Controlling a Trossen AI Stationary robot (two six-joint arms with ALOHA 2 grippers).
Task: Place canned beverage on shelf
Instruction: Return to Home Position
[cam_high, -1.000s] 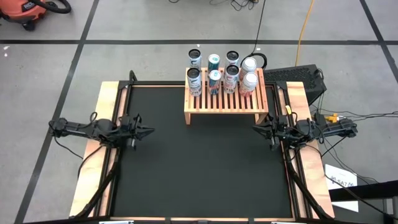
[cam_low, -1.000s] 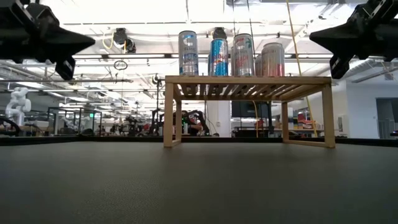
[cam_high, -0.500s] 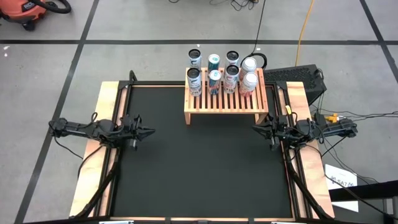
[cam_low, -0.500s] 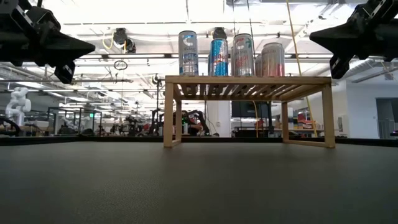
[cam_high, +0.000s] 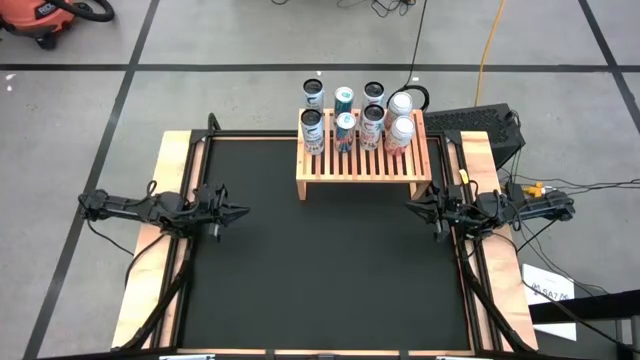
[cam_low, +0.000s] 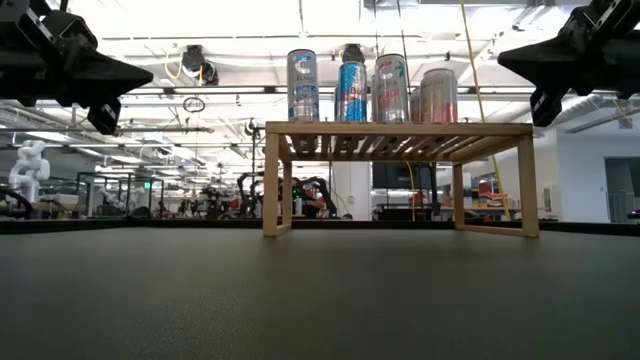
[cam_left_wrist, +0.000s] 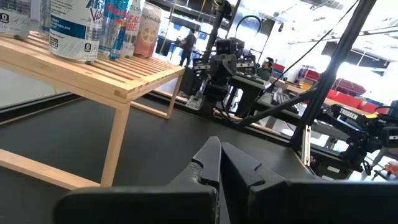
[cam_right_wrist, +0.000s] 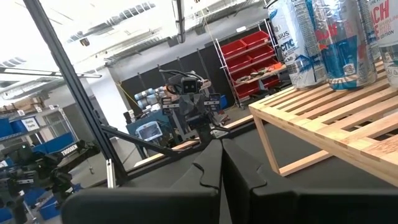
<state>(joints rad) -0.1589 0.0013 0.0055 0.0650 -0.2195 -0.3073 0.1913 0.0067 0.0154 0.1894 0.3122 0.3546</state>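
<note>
Black mat (cam_low: 320, 300), shelf (cam_low: 398, 128), rear cans (cam_high: 344, 96) largely behind front row (cam_low: 351, 92)

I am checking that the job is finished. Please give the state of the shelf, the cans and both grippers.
shelf: standing, loaded.
cans: eight upright on the shelf, in two rows.
left gripper: shut, empty, at the table left edge.
right gripper: shut, empty, at the table right edge.

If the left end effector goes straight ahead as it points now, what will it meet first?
Probably the right end effector, which faces it; the path seems to pass just clear of the shelf, though depth is uncertain.
</note>
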